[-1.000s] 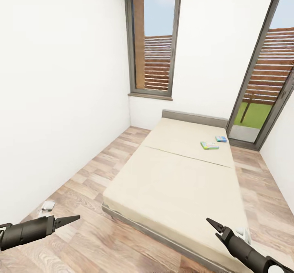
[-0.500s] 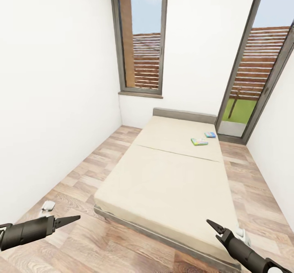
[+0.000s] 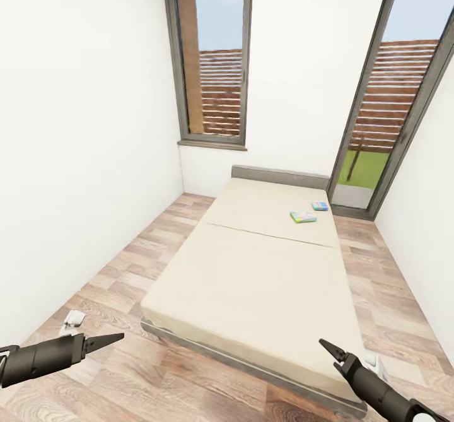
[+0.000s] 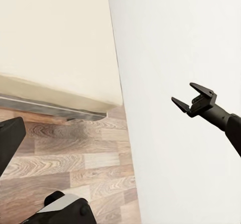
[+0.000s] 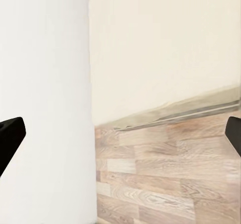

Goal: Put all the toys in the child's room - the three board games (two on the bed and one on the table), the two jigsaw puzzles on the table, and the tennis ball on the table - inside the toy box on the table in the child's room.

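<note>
The bed, a beige two-section mattress on a grey frame, stretches away from me in the head view. Two board games lie on its far section near the right edge: a green-edged box and, just beyond it, a small blue one. My left gripper hangs open over the floor short of the bed's near left corner. My right gripper is open too, above the near right corner, and it also shows in the left wrist view as a right gripper with spread fingers. Both are empty and far from the games.
A white wall runs along the left, with a strip of wood floor between it and the bed. A narrower floor strip lies on the bed's right. A window and a glass door stand behind the headboard.
The whole view has shifted: the bed and games sit a little farther left, at about the same size. Both grippers hold the same pose in the picture.
</note>
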You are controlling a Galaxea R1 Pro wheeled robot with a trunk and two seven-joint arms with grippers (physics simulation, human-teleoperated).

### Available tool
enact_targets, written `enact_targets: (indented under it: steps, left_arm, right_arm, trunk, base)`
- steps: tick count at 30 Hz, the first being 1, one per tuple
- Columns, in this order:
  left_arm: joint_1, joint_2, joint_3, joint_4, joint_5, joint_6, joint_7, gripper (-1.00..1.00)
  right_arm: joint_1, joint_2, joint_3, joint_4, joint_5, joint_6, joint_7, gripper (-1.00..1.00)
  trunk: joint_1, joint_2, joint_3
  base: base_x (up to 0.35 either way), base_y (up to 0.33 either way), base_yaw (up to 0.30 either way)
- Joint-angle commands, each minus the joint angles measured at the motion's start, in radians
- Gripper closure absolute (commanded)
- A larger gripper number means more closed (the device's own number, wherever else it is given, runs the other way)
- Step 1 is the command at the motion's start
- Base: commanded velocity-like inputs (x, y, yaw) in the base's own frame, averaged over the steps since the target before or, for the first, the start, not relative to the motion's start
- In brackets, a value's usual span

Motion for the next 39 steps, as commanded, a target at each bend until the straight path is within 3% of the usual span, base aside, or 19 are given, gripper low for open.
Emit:
enact_targets:
  steps: [1,18,39]
  left_arm:
    - [-0.001,0.0,0.0,0.0,-0.001,0.01,-0.004,-1.0]
    - [-0.001,0.001,0.0,0.0,0.0,0.009,-0.006,-1.0]
    - [-0.001,0.0,-0.001,0.0,0.0,0.009,-0.006,-1.0]
  right_arm:
    - [-0.001,0.0,-0.002,0.0,-0.002,0.005,0.002,-1.0]
    - [0.0,0.003,0.001,-0.004,-0.011,-0.004,0.011,-1.0]
    - [-0.001,0.001,0.0,-0.004,-0.014,-0.004,0.015,-1.0]
  trunk:
    - [0.001,-0.002,-0.002]
    - [0.001,-0.002,-0.002]
    - [0.001,-0.002,0.007]
  base:
    - [0.0,0.0,-0.006]
    - [0.0,0.0,-0.004]
    - [0.0,0.0,-0.102]
